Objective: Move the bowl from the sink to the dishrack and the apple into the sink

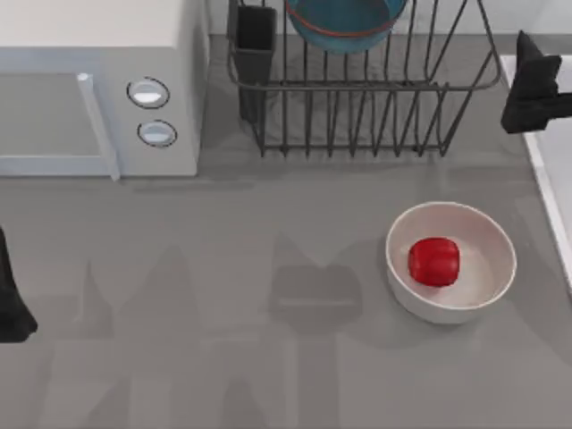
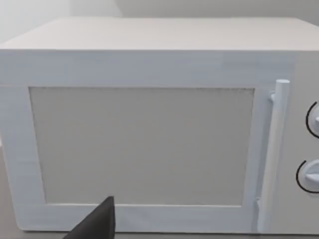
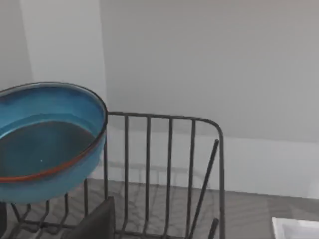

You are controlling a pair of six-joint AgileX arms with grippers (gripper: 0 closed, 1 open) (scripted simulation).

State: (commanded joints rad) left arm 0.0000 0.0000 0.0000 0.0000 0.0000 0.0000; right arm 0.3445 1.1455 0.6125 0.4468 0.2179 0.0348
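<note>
A white microwave (image 1: 98,85) stands at the table's far left corner, door shut, with an upright bar handle (image 1: 98,125) and two round dials (image 1: 148,93) stacked at its right end. An off-white bowl (image 1: 487,268) sits upright on the grey table (image 1: 223,295), right of centre, near the front

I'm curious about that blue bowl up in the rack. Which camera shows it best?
The right wrist view: the bowl shows nearly whole there, with its rim, red-orange band and inside, sitting in the dishrack. The top view catches just its lower edge at the picture's top, behind the bars. The left wrist view faces the microwave instead.
</note>
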